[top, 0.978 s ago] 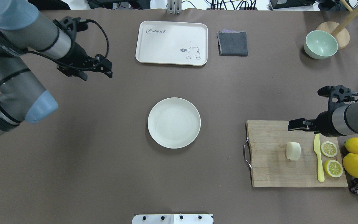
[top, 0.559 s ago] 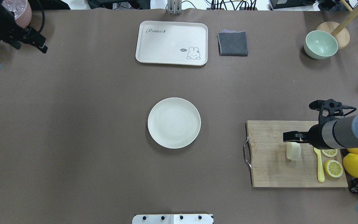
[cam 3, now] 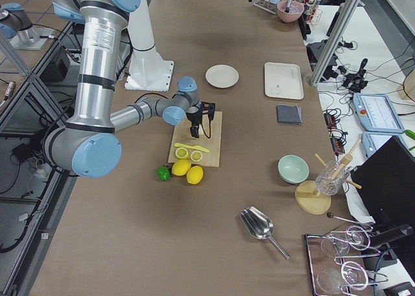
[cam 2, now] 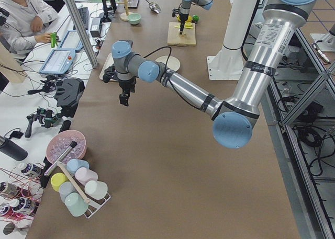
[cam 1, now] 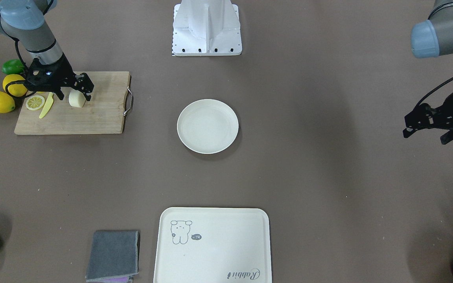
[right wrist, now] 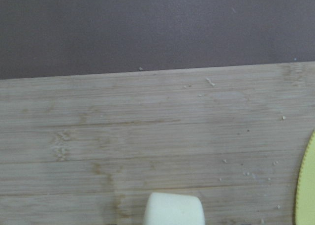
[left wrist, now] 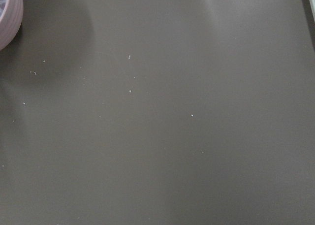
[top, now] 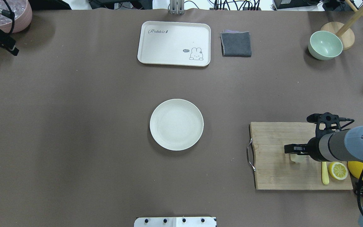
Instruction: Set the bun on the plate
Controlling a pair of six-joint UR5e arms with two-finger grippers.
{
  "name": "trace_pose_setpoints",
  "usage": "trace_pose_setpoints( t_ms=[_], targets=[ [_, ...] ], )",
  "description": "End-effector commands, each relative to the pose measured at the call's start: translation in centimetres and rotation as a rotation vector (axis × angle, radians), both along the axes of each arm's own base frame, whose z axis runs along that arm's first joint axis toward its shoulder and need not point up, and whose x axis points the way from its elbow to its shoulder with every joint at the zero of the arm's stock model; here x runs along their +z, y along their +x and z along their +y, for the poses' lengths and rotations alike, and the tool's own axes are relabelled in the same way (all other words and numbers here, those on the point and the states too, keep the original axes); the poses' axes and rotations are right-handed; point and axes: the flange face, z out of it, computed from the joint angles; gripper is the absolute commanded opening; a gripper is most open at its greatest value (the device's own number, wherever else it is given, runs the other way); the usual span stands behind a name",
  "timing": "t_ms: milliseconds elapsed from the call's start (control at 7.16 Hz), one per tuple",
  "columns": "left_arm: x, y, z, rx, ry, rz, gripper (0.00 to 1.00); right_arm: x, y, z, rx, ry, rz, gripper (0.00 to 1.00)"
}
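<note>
We saw a desk (top: 90, 132) covered in plain brown sheeting, in a lab with metal framing and workstations alongside. The cream tray (top: 172, 44) read "Rabbit", and its cartoon rabbit said "hi". The plate (top: 176, 124) lay mid-desk, well apart from the wooden cutting board (top: 273, 173). There the right gripper (cam 1: 74, 94) stood spread, one finger either side of the bun (cam 1: 77, 101). The left gripper (cam 1: 425, 135) hung released above the desk.

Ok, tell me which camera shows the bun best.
Exterior front-facing: the bun shows almost whole on the cutting board, straddled by the right tool. Overhead, that tool hides most of it. The right wrist view catches only one end. Side views: too small; left wrist: nothing.
</note>
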Motion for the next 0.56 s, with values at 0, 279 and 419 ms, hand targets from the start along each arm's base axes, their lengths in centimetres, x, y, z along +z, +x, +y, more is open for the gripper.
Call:
trace_pose_setpoints(
  t_ms=[0, 279, 419],
  targets=[
    [4.8, -3.4, 0.7, -0.053, -0.046, -0.020, 0.98, -0.1, -0.1, 0.2, -0.006, -0.002, -0.003, 0.46],
    [5.2, -3.3, 0.6, -0.050, -0.050, -0.020, 0.98, -1.2, -0.3, 0.2, -0.014, 0.003, -0.025, 0.35],
    [5.0, -3.3, 0.6, -0.051, -0.048, -0.019, 0.98, -2.2, -0.1, 0.2, -0.023, -0.002, -0.047, 0.31]
  ],
)
